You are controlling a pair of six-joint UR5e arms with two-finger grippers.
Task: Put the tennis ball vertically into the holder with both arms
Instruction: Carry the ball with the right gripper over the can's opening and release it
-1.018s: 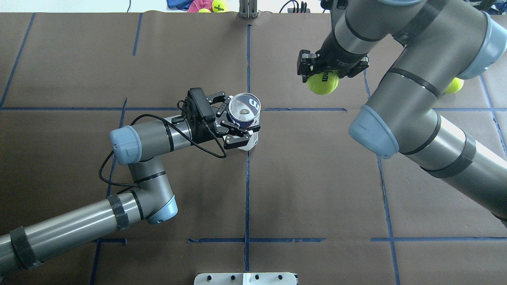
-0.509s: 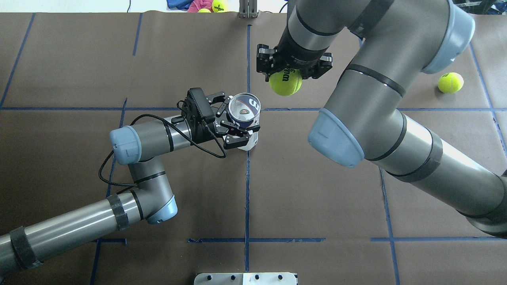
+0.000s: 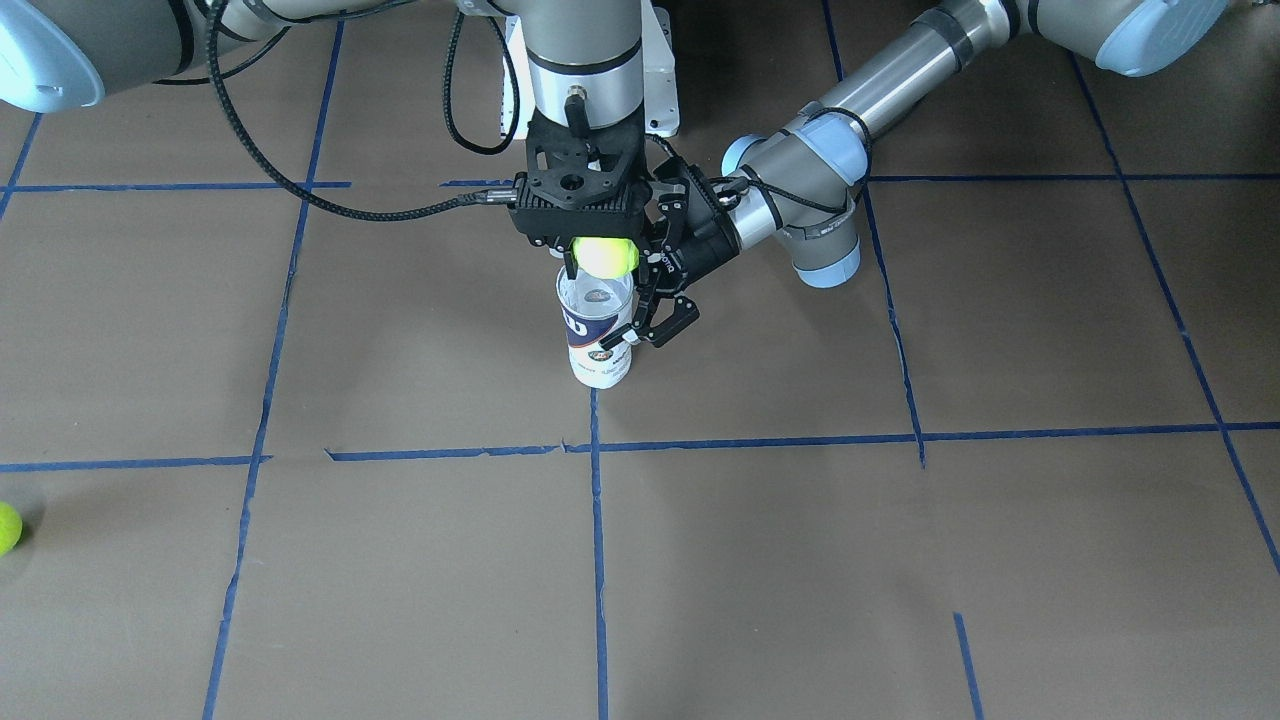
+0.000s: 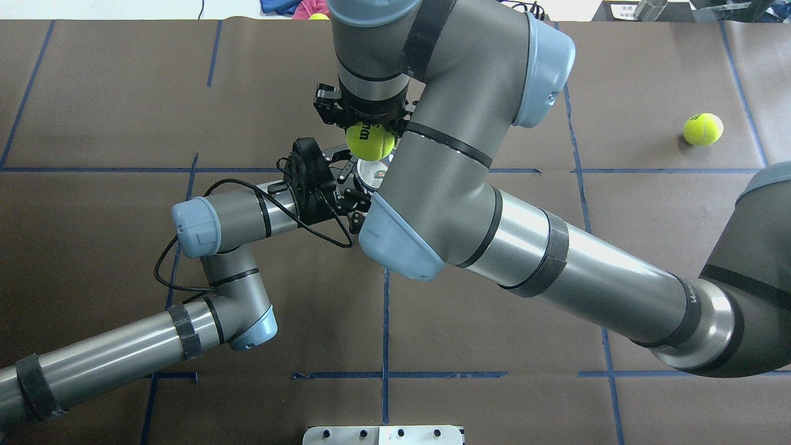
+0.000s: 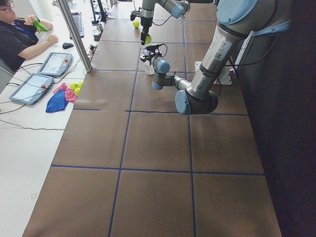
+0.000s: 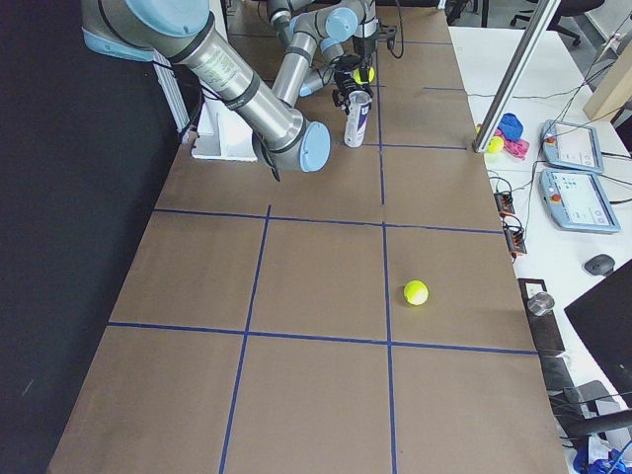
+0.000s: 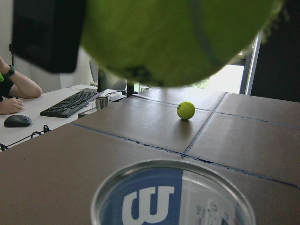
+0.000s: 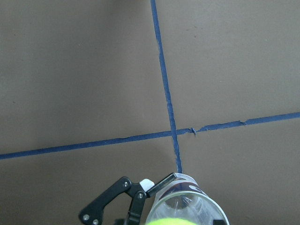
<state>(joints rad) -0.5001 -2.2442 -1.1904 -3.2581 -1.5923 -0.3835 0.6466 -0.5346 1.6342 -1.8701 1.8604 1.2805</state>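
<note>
The clear Wilson holder (image 3: pixel 597 335) stands upright at the table's middle, mouth up. My left gripper (image 3: pixel 652 298) is open around its side from the robot's left and also shows in the overhead view (image 4: pixel 353 188). My right gripper (image 3: pixel 600 248) points straight down and is shut on the yellow-green tennis ball (image 3: pixel 607 259), also seen from overhead (image 4: pixel 369 141). The ball hangs just above the holder's metal-rimmed mouth (image 7: pixel 173 197). In the left wrist view the ball (image 7: pixel 178 37) is clear of the rim. The right arm hides most of the holder (image 4: pixel 372 174) from overhead.
A second tennis ball (image 4: pixel 703 128) lies loose on the table at the far right, also seen in the front view (image 3: pixel 5 527). Blue tape lines cross the brown table cover (image 4: pixel 494 93). An operator's desk (image 5: pixel 34 84) with tablets lies beyond the far edge.
My right arm has swung left with the ball, from a little to the right to just over the holder's mouth. The left arm and the holder have not moved.
</note>
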